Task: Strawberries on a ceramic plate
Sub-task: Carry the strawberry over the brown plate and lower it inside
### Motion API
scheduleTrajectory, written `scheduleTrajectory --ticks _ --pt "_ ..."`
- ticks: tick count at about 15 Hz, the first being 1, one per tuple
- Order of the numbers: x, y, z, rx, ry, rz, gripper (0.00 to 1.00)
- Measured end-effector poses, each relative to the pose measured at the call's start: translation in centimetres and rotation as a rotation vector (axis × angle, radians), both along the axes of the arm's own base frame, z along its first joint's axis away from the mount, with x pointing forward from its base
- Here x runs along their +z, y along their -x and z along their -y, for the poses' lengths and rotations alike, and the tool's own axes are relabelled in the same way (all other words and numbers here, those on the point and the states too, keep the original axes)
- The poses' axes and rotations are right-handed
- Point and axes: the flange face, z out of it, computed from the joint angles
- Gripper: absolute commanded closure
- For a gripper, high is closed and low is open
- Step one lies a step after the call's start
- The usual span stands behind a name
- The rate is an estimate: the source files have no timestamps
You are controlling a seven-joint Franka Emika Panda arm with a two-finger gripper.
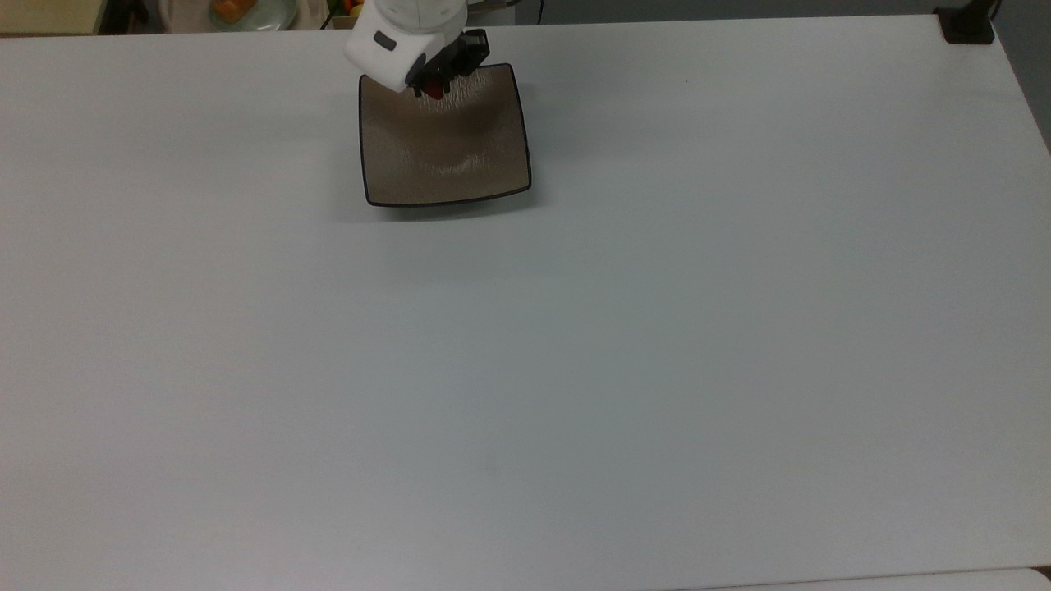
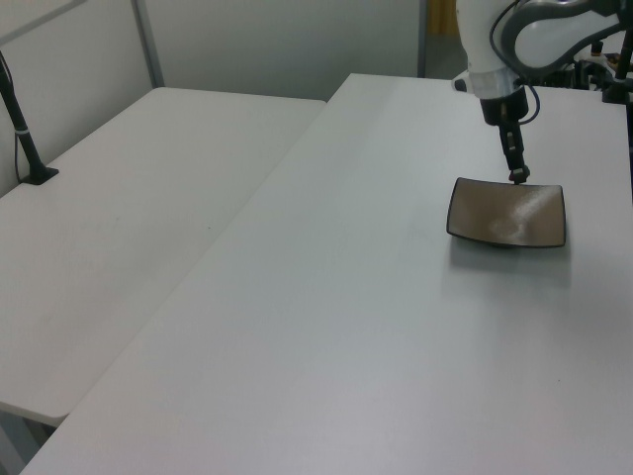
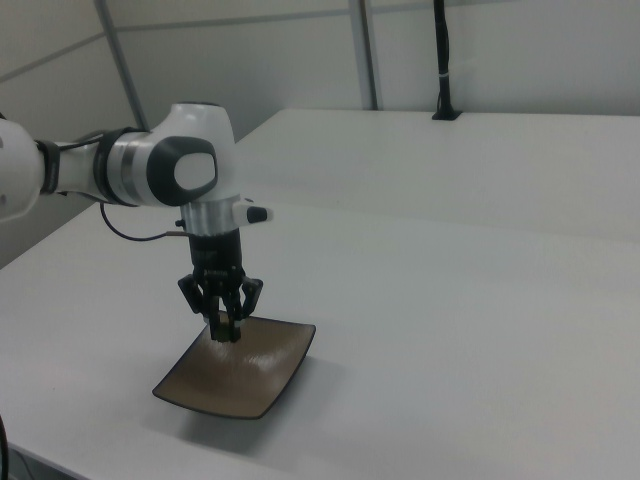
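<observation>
Pinching the strawberry [image 1: 433, 90] between them, the fingers [image 3: 226, 333] hang over the ceramic plate [image 1: 447, 156].

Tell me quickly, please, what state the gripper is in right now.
Gripper: shut on the strawberry, held above the ceramic plate.

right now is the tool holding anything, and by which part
Yes. The tool is shut on the strawberry, pinching its red body between the fingertips, above the ceramic plate.
</observation>
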Motion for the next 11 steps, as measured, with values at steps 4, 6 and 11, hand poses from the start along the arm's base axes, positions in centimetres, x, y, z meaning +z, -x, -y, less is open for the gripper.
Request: scheduleTrajectory --ticks 4,6,11 --pt "-4.0 -0.2 -0.5 -0.041 0.007 0.033 0.94" --pt "-5.3 -0.1 -0.7 -0.046 0.007 0.043 0.94" --pt "-7.6 -0.4 -1.7 -0.052 0.009 0.051 0.63"
